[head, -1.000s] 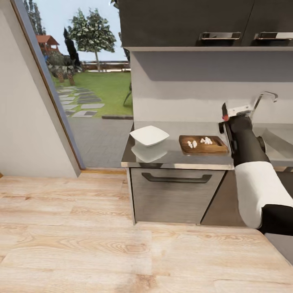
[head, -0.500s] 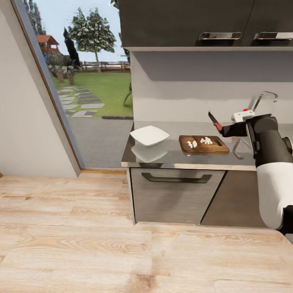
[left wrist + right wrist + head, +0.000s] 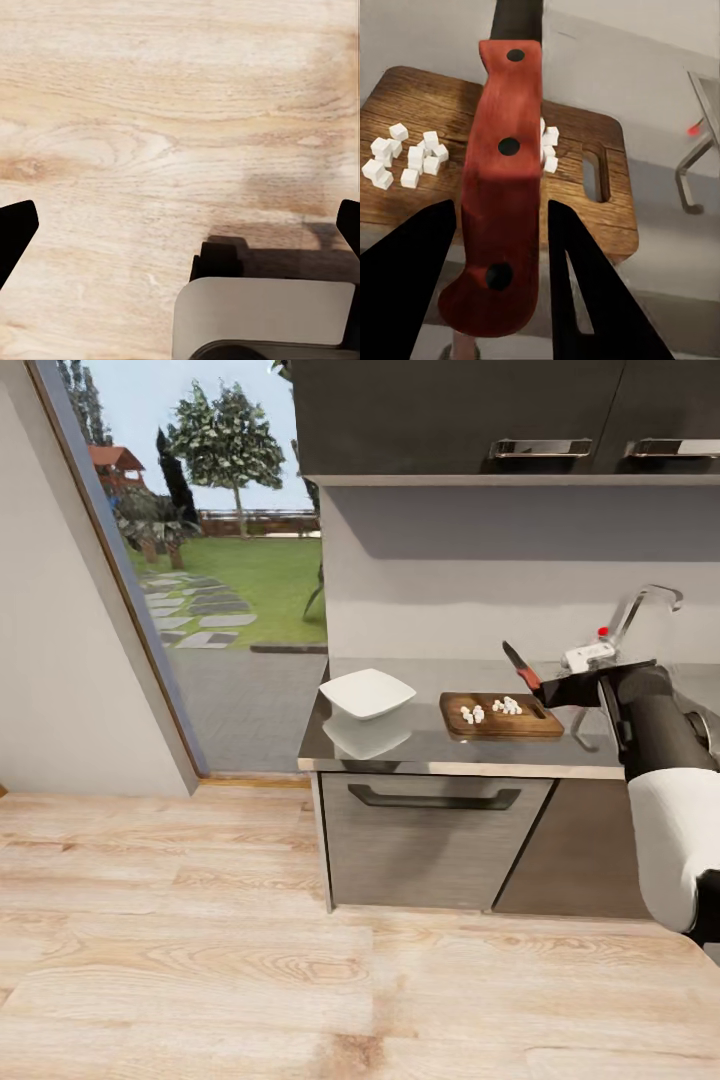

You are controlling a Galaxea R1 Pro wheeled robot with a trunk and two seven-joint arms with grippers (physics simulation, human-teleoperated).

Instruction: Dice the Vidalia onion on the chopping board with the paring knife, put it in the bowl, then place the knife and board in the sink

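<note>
Dicing looks done: white onion dice point(image 3: 490, 709) lie on the board point(image 3: 500, 726), not yet in the bowl point(image 3: 367, 692). Right claw point(image 3: 548, 690) grasps the knife point(image 3: 502, 202) above the board; left claw point(image 3: 180, 225) released.

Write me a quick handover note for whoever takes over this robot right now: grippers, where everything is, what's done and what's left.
Right gripper: shut on the paring knife, held above the chopping board's handle end.
Left gripper: open, holding nothing, pointed at the wood floor.
Diced onion: in two small heaps on the board.
Bowl: empty on the countertop, apart from the board.
Done: onion diced.
Left: dice into the bowl, then knife and board into the sink.
</note>
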